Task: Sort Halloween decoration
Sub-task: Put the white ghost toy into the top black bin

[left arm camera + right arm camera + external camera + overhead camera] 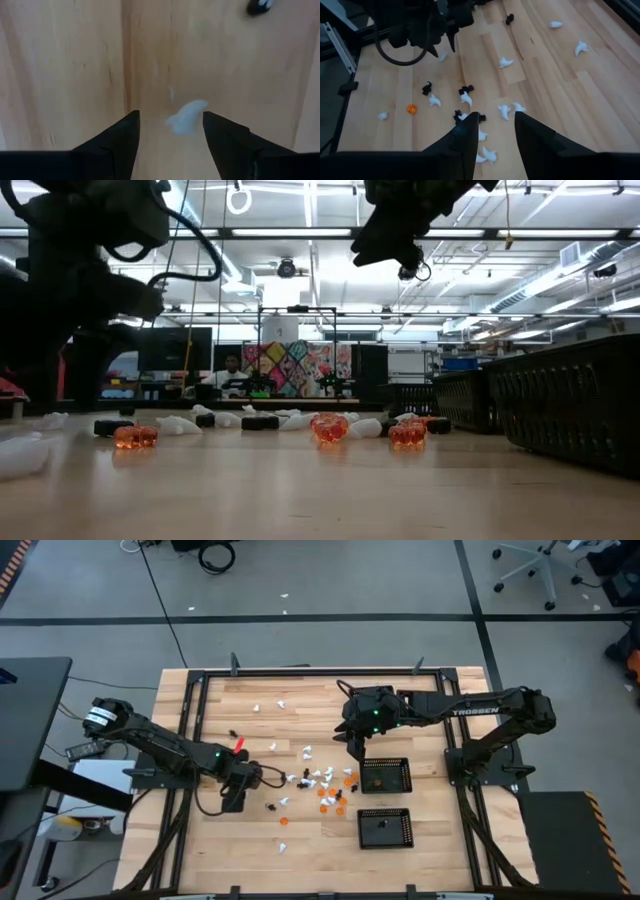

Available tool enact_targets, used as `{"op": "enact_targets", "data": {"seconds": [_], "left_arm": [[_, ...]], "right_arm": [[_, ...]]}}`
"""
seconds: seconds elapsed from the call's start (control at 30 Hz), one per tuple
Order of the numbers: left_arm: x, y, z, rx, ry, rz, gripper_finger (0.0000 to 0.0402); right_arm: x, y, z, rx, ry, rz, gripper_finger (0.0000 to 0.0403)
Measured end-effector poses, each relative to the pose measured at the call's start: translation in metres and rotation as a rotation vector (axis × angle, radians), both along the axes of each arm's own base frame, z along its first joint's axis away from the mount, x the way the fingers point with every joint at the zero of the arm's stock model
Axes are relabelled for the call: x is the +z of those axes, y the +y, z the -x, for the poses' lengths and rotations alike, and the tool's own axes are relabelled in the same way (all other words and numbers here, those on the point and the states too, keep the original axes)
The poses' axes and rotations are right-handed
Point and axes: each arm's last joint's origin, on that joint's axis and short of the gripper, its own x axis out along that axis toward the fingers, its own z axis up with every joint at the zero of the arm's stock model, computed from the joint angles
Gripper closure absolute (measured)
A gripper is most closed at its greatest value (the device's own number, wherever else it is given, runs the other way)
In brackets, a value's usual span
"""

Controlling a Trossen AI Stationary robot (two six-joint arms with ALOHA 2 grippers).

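Note:
Tiny white, orange and black Halloween figures (322, 785) lie scattered on the wooden table, most in a cluster left of two black mesh trays. My left gripper (233, 802) is low over the table's left part and open. In the left wrist view its fingertips (170, 125) stand on either side of one white figure (186, 117) that lies flat on the wood. My right gripper (356, 754) hangs open above the cluster's far right side. In the right wrist view it (495, 122) is over several white figures (505, 111).
Two black mesh trays sit right of the cluster, one farther (385, 762) and one nearer (385, 812), each with a small figure inside. A black figure (260, 6) lies beyond the left gripper. Orange figures (328, 427) sit mid-table. Bare wood lies along the near edge.

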Motion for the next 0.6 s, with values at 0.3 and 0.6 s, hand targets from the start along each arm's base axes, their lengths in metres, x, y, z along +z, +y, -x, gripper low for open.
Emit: {"op": "enact_targets", "data": {"seconds": [0.3,0.6], "left_arm": [[-0.007,0.000,0.001,-0.012,-0.017,0.037,0.0173],[-0.020,-0.002,-0.004,-0.003,0.047,0.010,0.0211]], "right_arm": [[0.000,0.002,0.000,-0.005,-0.002,-0.006,0.0270],[0.000,0.001,0.000,-0.015,-0.004,0.001,0.0270]]}}
